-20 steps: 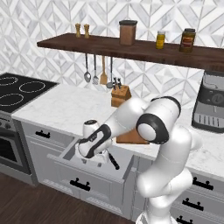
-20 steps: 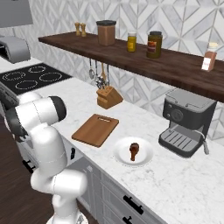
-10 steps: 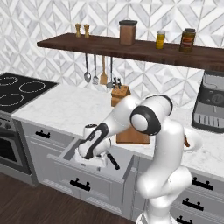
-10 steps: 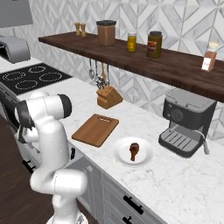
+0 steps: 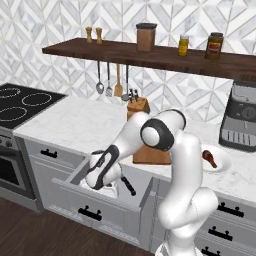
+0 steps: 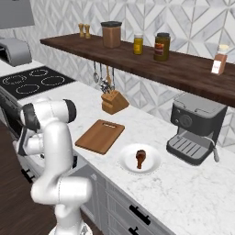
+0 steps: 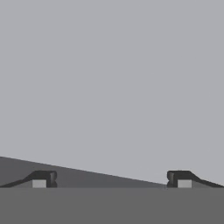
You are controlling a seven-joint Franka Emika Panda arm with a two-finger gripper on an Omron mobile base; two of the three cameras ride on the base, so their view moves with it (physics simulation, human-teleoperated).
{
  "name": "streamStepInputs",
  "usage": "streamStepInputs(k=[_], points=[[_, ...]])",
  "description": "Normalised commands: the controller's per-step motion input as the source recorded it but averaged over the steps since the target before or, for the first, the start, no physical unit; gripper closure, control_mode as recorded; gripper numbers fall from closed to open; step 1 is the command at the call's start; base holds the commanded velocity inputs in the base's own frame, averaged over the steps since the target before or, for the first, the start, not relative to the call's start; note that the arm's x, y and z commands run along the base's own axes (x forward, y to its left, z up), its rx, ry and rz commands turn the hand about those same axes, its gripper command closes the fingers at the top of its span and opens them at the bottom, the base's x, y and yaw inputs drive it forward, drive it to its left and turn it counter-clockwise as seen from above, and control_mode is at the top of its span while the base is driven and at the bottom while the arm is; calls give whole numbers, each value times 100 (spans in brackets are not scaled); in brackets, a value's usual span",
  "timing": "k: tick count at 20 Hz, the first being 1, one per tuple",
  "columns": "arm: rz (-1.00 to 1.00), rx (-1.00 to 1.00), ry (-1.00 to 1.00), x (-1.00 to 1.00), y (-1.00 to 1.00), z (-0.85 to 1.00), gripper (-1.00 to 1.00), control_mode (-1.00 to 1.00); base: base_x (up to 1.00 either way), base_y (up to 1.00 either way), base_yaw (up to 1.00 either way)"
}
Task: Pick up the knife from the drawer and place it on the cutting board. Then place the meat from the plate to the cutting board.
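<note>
Down inside the drawer (image 5: pixel 131 200) the gripper (image 7: pixel 111 179) sits with its fingers spread wide and nothing between them; the hand view gives flat grey surface plus a darker wedge low down, so I can't say whether that is drawer floor or wall. From the left base view the hand is low in the open drawer, and a short black bar just beside it looks like the handle of the knife (image 5: pixel 128 185) (blade not visible, hidden by the hand or the drawer wall, so orientation is a guess). Handling judgement: knife is light, rigid, thin and lies flat, so the blade would be slippery and hard to get under; take it across the black handle, near its middle, fingers straddling the narrow width. The cutting board (image 6: pixel 100 136) lies bare on the counter, mostly covered by the arm in the left base view. Just beside it sits the plate (image 6: pixel 140 159) with the meat (image 6: pixel 140 158) on it: small, probably soft and a bit rounded, likely to roll, better pinched on the thick end. In the right base view the robot's own body blocks most of the drawer interior.
</note>
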Motion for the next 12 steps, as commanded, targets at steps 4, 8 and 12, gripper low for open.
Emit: streamStepInputs(k=[4,8,12], points=[[-5,1,-17,-72,89,0,-100,-100,0,0,0],[-4,8,-11,-61,41,0,-100,-100,0,0,0],[1,8,-2,-9,-28,24,-100,-100,0,0,0]])
